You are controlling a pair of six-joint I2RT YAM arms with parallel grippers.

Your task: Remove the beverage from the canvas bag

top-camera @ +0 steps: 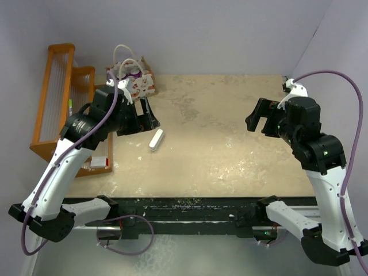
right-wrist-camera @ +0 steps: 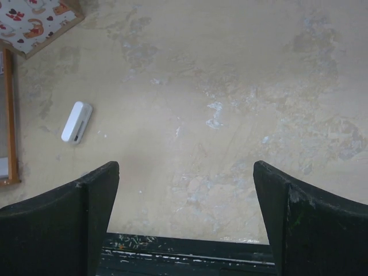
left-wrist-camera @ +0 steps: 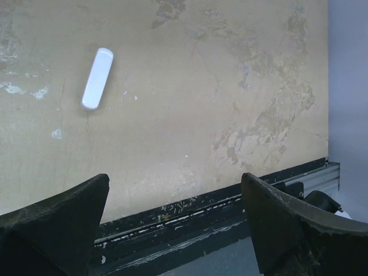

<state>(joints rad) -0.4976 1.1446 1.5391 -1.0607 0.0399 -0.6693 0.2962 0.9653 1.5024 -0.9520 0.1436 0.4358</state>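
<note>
One canvas bag (top-camera: 138,83), 2 cord loops (top-camera: 122,47), 1 white bar (top-camera: 156,140), L gripper (left-wrist-camera: 175,192) spread empty, R gripper (right-wrist-camera: 187,172) likewise

Table (top-camera: 230,132) bears canvas bag (top-camera: 141,86), orange rack (top-camera: 60,49), white stick (top-camera: 156,140)

Pale lilac walls (top-camera: 201,34); scuffed beige tabletop (top-camera: 230,144); orange wooden rack (top-camera: 60,50)

No legible txt anywhere.
</note>
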